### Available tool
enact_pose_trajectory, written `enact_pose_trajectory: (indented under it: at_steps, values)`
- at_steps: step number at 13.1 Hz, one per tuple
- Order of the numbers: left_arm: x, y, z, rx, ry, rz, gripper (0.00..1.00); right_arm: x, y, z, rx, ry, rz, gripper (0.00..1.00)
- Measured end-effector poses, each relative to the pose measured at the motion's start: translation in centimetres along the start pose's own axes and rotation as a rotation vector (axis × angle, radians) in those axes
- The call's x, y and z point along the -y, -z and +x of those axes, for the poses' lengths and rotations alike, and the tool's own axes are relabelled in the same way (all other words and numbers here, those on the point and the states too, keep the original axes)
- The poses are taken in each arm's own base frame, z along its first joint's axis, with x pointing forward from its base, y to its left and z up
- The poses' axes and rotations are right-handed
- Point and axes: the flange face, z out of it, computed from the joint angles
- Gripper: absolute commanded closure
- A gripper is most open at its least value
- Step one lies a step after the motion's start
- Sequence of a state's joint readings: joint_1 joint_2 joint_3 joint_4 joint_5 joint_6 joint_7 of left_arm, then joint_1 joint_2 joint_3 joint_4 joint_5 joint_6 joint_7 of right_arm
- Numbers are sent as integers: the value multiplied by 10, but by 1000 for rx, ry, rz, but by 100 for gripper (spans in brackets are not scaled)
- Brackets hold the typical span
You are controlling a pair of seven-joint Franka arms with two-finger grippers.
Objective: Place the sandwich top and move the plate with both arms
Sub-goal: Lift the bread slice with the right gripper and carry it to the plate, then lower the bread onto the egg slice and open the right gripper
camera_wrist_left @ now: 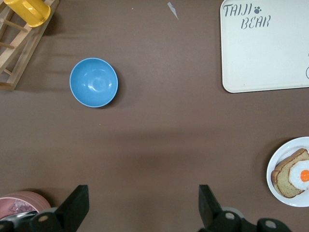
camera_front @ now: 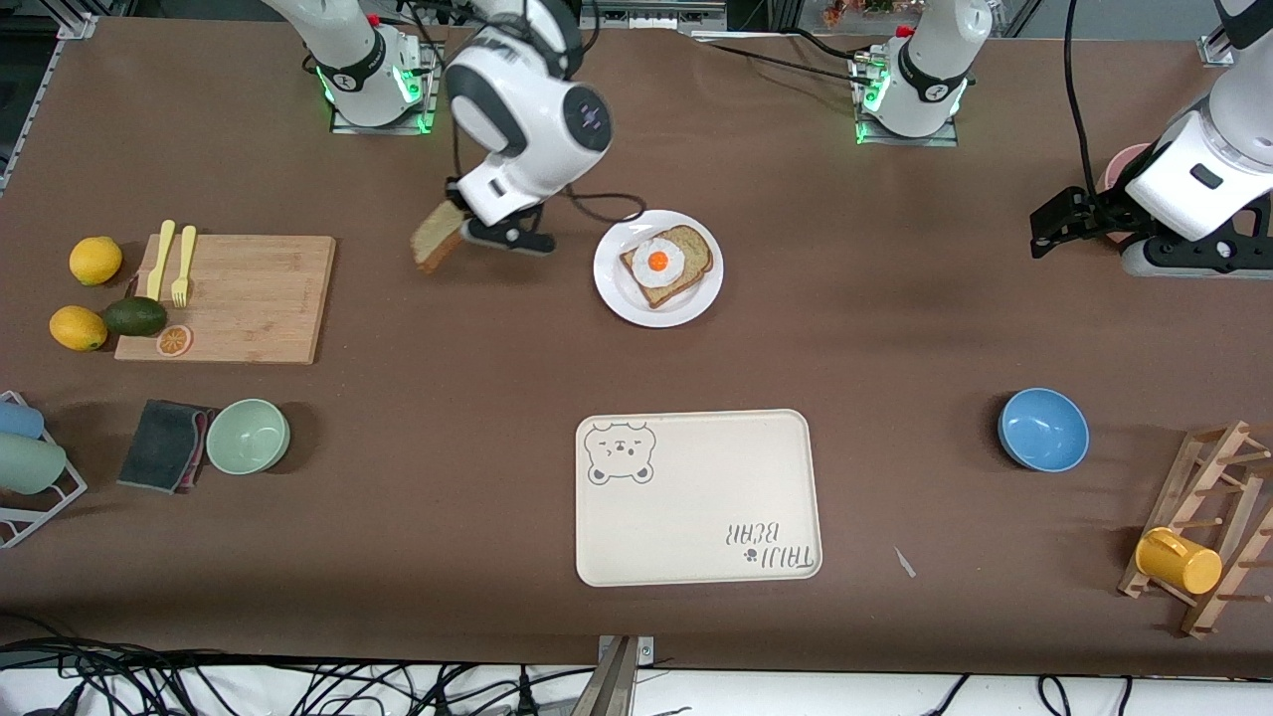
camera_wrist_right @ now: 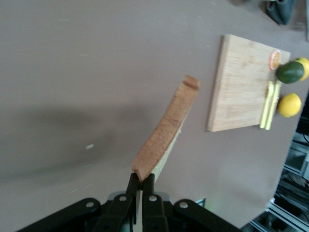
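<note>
Bread, one plain brown wholemeal slice: pinched by its edge in my right gripper's clenched fingers, over bare table between bamboo board and round white plate. Carrying step. Next, I judge: across, onto the egg-topped slice. Left gripper waits, fingers released.

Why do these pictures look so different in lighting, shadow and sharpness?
Front view: even, sharp overhead light, soft shadows beside the green bowl and blue bowl. Left wrist view: crisp, with a faint dark band across the table. Right wrist view: paler, washed out, the sandwich top soft-edged, a broad blurred shadow beside it.
</note>
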State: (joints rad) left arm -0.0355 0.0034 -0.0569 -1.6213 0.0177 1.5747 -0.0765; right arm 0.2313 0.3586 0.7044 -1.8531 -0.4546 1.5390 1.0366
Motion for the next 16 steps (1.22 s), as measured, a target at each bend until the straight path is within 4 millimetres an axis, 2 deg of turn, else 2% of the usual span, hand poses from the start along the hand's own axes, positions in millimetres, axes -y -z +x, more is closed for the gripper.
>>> enact_pose_trajectory:
  at_steps: [3, 6, 9, 13, 16]
  values:
    - [0, 0, 0, 0, 0, 0, 0, 52, 49, -54, -137, 111, 2, 100]
    - [0, 0, 0, 0, -1, 0, 0, 95, 67, -96, -334, 213, -55, 100]
    - [0, 0, 0, 0, -1, 0, 0, 133, 60, -120, -464, 308, -92, 100]
    - [0, 0, 0, 0, -2, 0, 0, 188, 27, -137, -643, 477, -178, 100]
    - [0, 0, 0, 0, -2, 0, 0, 212, 15, -159, -680, 570, -188, 100]
